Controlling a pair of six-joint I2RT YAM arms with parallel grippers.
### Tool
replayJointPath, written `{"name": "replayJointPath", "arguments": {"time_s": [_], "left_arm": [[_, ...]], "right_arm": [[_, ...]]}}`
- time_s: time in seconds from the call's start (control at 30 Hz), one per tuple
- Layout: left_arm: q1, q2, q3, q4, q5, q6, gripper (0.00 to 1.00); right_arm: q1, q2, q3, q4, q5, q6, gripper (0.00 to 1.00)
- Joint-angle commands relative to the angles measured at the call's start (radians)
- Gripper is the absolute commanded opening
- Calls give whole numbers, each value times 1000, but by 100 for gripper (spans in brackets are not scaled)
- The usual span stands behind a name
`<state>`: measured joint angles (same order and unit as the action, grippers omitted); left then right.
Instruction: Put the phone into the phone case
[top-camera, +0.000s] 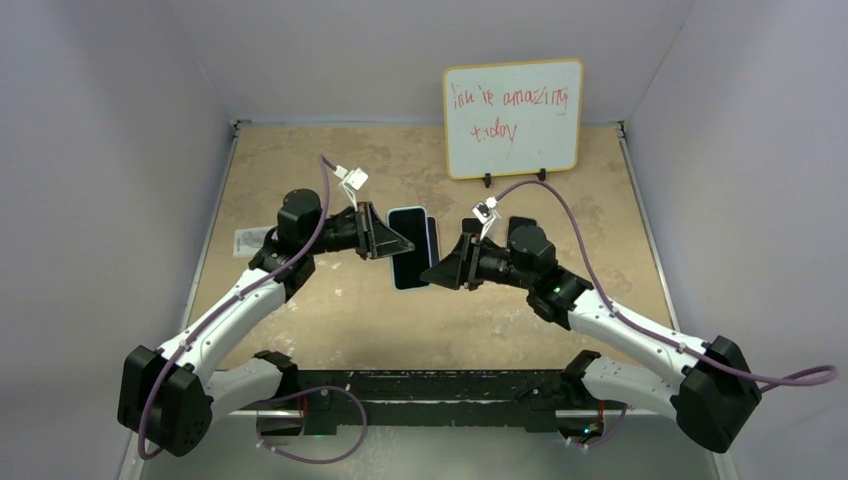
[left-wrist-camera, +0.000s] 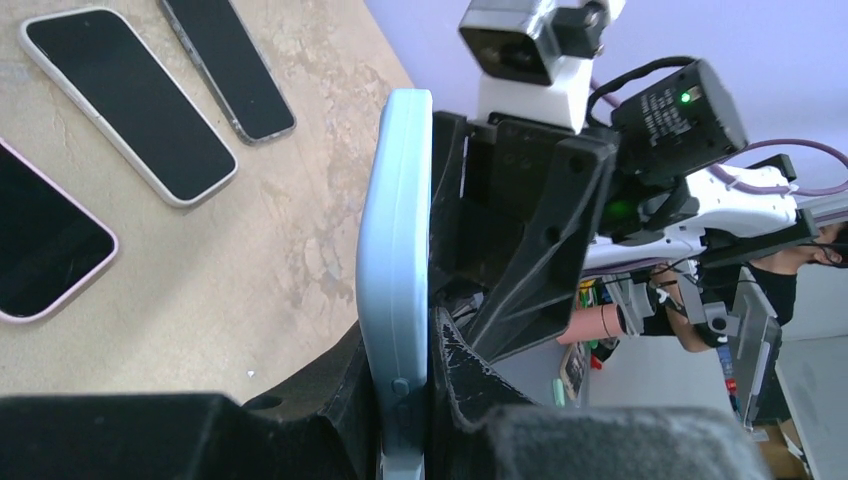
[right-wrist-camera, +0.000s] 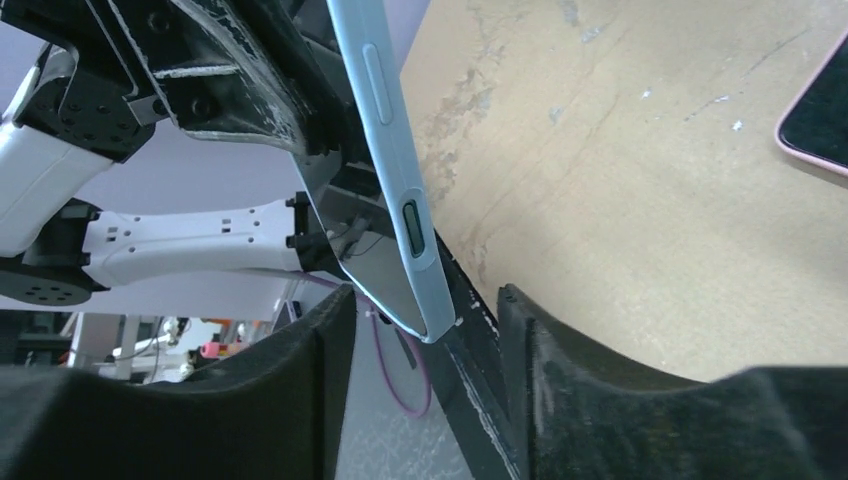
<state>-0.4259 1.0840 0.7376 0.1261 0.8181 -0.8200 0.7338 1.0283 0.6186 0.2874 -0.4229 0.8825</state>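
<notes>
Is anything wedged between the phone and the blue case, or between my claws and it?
Nothing visible. The left claw grips the light-blue phone case on edge; the right claw straddles its corner, open. The phone lies against the case. The spare phones lie flat below, apart.

This is a robotics lab, set up as a test cell. A left arm (top-camera: 235, 310) and a right arm (top-camera: 630, 335) are bolted at the near edge of a scuffed tan surface (top-camera: 300, 330), boxed in by plain pale walls (top-camera: 110, 150). A whiteboard (top-camera: 512, 118) with red handwriting stands at the back. Purple cables (top-camera: 800, 380) trail off the arms. The left wrist view shows a person (left-wrist-camera: 795, 285) among equipment beyond the cell.
</notes>
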Motion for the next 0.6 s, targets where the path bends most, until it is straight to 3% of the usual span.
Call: {"name": "replayJointPath", "arguments": {"time_s": [0.0, 0.07, 0.2, 0.3, 0.4, 0.43, 0.57], "left_arm": [[5, -31, 1, 133, -14, -62, 0], [4, -28, 0, 118, -19, -55, 0], [4, -30, 1, 52, -61, -4, 0], [5, -23, 32, -81, -127, 104, 0], [4, -12, 30, -93, -124, 130, 0], [4, -6, 28, -92, -118, 130, 0], [20, 50, 68, -215, -171, 188, 0]], "right_arm": [[3, 39, -37, 182, -83, 73, 52], [4, 48, -45, 207, -88, 81, 38], [4, 46, -53, 214, -69, 108, 0], [3, 58, -38, 133, -20, 133, 0], [3, 90, 17, 21, 27, 85, 0], [4, 93, 11, 27, 13, 93, 5], [4, 50, -2, -7, 38, 81, 48]]}}
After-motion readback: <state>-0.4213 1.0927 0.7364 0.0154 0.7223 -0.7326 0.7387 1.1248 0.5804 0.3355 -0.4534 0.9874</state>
